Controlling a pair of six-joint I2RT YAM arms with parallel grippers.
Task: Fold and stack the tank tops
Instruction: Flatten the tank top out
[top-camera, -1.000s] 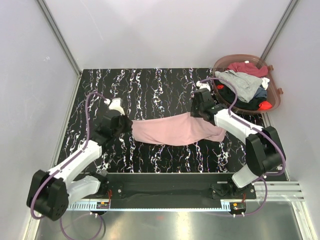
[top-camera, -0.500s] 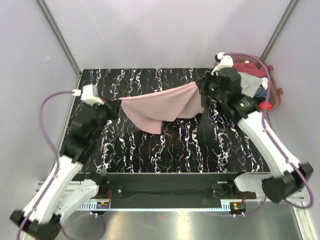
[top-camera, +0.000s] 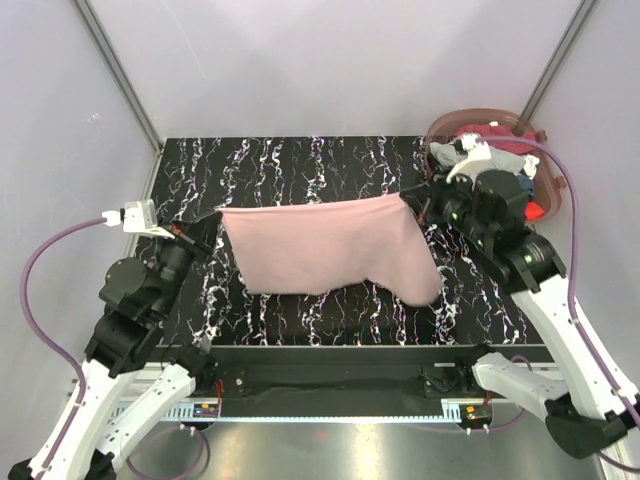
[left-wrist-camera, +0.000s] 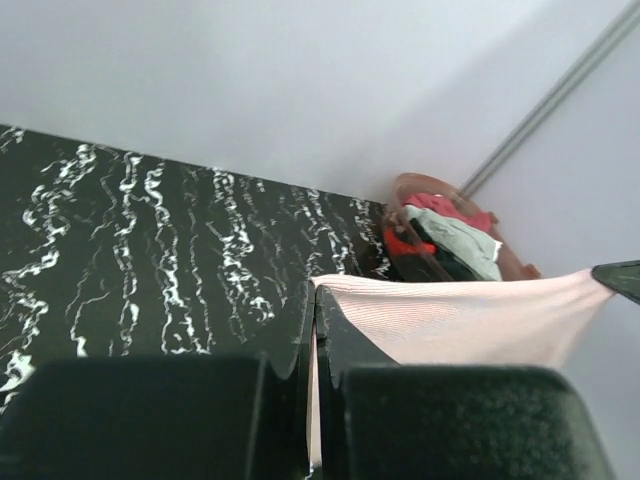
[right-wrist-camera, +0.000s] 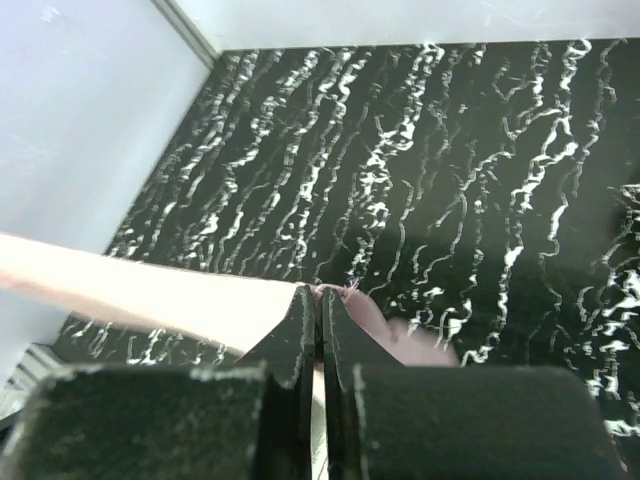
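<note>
Cloth hangs mid-air over the black marbled desk (top-camera: 300, 165): the pink tank top (top-camera: 325, 247), its top edge pulled taut between both arms. Left jaws are pinched tight on its left corner, right jaws likewise on its right corner. Just behind the right arm, the brown basket (top-camera: 450, 117) holds the other tops (top-camera: 497, 133), grey, red and maroon
</note>
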